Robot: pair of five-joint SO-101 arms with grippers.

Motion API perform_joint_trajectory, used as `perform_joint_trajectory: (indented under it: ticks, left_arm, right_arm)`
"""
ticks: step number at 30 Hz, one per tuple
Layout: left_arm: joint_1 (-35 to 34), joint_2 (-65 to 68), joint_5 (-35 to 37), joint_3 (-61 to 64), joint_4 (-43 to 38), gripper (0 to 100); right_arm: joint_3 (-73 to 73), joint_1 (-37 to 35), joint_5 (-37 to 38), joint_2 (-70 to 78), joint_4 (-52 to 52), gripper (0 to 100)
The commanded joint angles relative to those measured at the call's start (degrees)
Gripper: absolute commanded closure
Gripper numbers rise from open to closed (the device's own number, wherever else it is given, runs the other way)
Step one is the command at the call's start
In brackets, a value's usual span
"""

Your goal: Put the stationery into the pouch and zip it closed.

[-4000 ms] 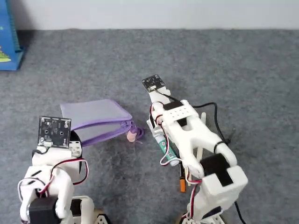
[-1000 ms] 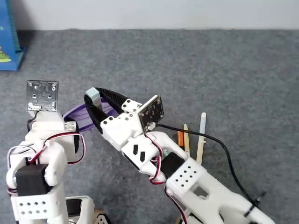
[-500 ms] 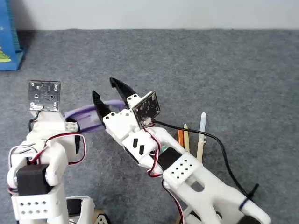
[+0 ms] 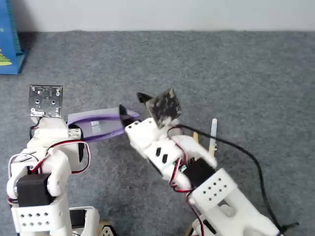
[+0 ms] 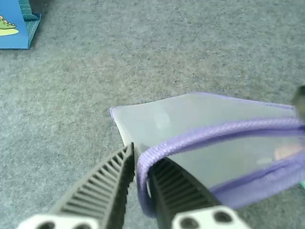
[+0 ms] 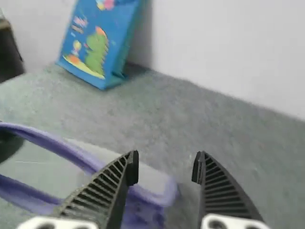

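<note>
Left wrist view: left tool (image 5: 141, 157) clamps the pouch (image 5: 190, 119) rim; high view: right tool is spread apart close to it.

Purple translucent pouch (image 4: 98, 127), unzipped, mouth gaping, 1 end lifted; pinkish item (image 5: 286, 152) shows through its wall, unclear what. White pen (image 4: 213, 130) and pencil (image 4: 195, 134) lie well apart from it.

Nothing legible right now: the blue box (image 5: 16, 24), well beyond the pouch (image 5: 190, 124), shows cartoon pictures, no readable lettering.
</note>
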Motion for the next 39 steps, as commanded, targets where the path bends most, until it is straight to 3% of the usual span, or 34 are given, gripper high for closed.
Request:
perform_joint_trajectory:
  ticks: [1,5,8,14,23,34,39]
  left_arm:
    - [0.26,0.18,0.44,-3.3,0.35,99]
    - [0.26,0.18,0.44,-3.3,0.35,99]
    - [0.26,0.18,0.44,-3.3,0.35,99]
    - [0.09,0.0,0.44,-2.33,0.18,99]
    - [0.26,0.18,0.44,-1.8,0.09,99]
    - [0.18,0.18,0.44,-1.71,0.09,99]
    - [0.09,0.18,0.44,-1.1,0.09,99]
  right_arm:
    - [-12.31,6.29,-3.96,2.07,17.19,82.0]
    - [-20.13,14.02,-6.59,9.1,30.64,82.0]
    - [-22.07,18.51,-8.0,14.11,34.42,82.0]
    - [-22.24,26.15,-8.53,24.57,32.04,82.0]
    - [-25.67,36.62,-4.66,45.32,19.91,82.0]
    - [-39.03,40.04,-4.57,64.84,23.96,82.0]
    - [-40.26,39.69,-2.29,68.53,23.87,94.3]
